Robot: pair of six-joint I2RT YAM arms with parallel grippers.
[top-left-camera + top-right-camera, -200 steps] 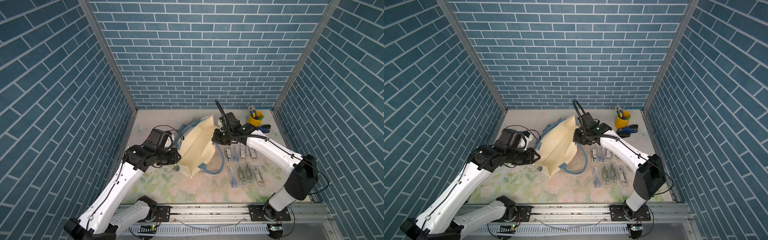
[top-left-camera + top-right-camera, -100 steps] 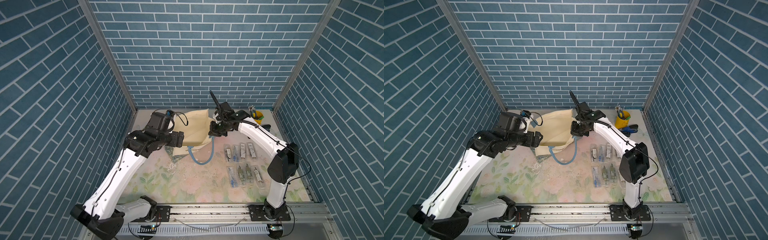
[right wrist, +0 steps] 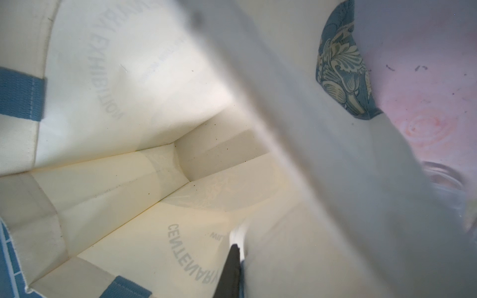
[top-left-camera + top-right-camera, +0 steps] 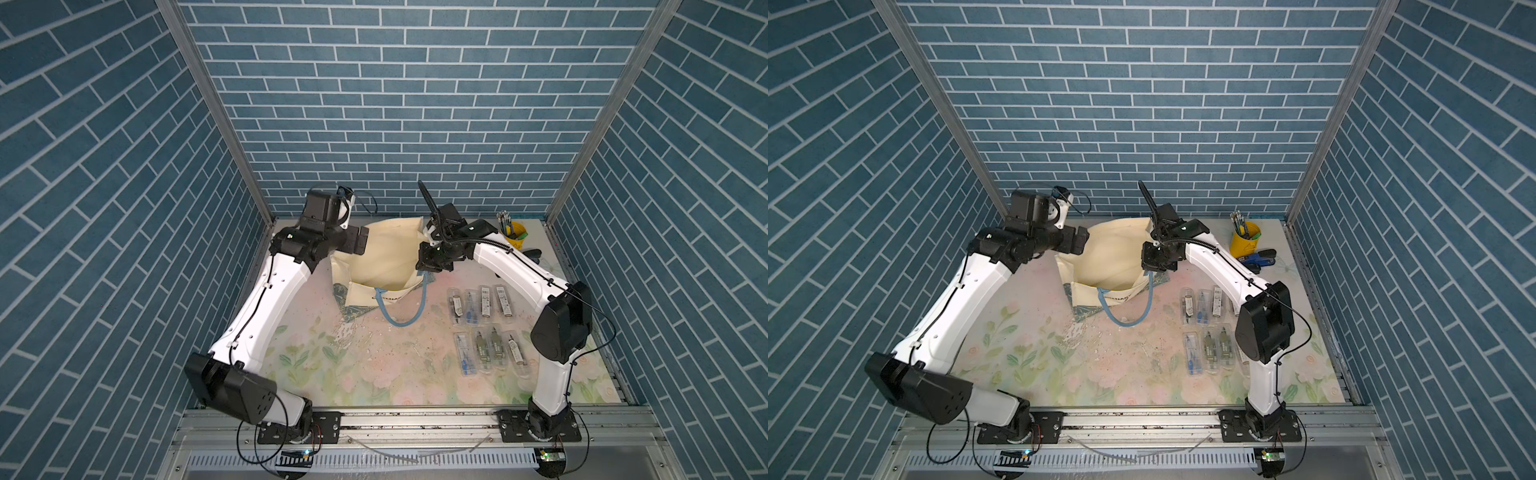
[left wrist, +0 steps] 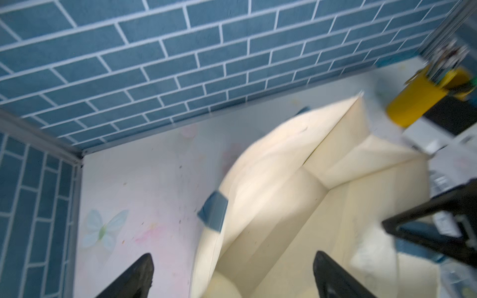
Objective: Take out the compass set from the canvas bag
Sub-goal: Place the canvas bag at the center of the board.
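Eight compass set packs point(image 4: 482, 349) lie in two rows of four near the right edge of the table point(image 4: 365, 374). They are well apart from the canvas bag point(image 4: 386, 253), which stands at the middle of the back edge with its mouth turned up and toward the front.

Your right gripper point(image 4: 430, 266) has its jaws pressed together on the bag's right rim, just where a blue strap handle point(image 4: 415, 320) hangs down to the table. That pinch is what holds the soft cloth up and the mouth gaping.

Your left gripper point(image 5: 232, 260) hangs over the bag's left rim with jaws spread wide, gripping nothing. It looks placed to reach in or to take the opposite rim.

Look into the bag through the wrist views: you see bare cream lining and the folded floor, no pack. I judge the bag likely emptied, though the corners under the folds are hidden. A yellow pen cup point(image 4: 515, 235) stands at the back right corner, out of the way.
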